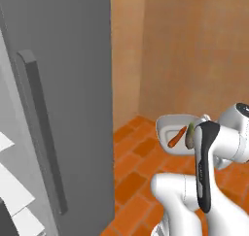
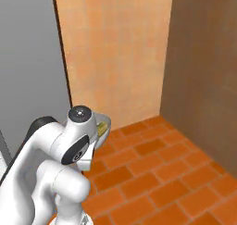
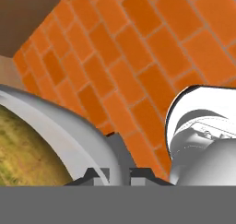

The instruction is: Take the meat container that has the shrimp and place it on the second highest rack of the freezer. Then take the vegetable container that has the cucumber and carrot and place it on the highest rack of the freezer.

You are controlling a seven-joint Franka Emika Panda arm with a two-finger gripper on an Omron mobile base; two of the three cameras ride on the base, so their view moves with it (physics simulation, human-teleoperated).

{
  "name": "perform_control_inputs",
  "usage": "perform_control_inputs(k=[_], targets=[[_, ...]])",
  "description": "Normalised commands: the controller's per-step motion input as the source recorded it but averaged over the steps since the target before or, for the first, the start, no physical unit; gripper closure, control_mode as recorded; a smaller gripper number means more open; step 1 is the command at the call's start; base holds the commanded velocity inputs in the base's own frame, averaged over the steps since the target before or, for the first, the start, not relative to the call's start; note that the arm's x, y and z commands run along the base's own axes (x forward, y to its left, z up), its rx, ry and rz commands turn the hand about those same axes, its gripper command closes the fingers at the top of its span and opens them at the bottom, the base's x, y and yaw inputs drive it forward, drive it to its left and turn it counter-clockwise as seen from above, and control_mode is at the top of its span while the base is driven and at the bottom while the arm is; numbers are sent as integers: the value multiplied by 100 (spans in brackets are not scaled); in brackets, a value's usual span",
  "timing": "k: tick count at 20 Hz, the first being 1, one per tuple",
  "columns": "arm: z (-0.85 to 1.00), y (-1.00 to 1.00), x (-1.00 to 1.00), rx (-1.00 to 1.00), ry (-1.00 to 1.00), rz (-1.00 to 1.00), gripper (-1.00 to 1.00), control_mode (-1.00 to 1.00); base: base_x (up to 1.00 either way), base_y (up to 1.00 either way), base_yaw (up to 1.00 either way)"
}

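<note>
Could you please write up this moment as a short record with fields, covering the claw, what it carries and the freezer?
claw: shut on the rim of the bowl
bowl contents: carrot and cucumber, lying inside
bowl position: held in the air above the brick floor
freezer: grey door with a long vertical handle, to the left of the bowl
white shelves: partly visible at lower left

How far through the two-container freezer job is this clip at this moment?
Whether the shrimp container is already shelved cannot be told: the racks are only partly in sight. In hand: the pale round bowl with the slim orange carrot stick and yellowish-green cucumber is held up over the brick floor, gripper at its rim. Left: carrying it to the tall silver-grey freezer and setting it on the highest rack.
</note>
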Motion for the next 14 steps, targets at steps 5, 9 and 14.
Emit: perform_control_inputs(k=[5,9,14], targets=[[0,0,0,0,0,0,100,100,-15,34,89],[0,0,0,0,0,0,100,100,-8,10,92],[0,0,0,0,0,0,100,100,1,0,89]])
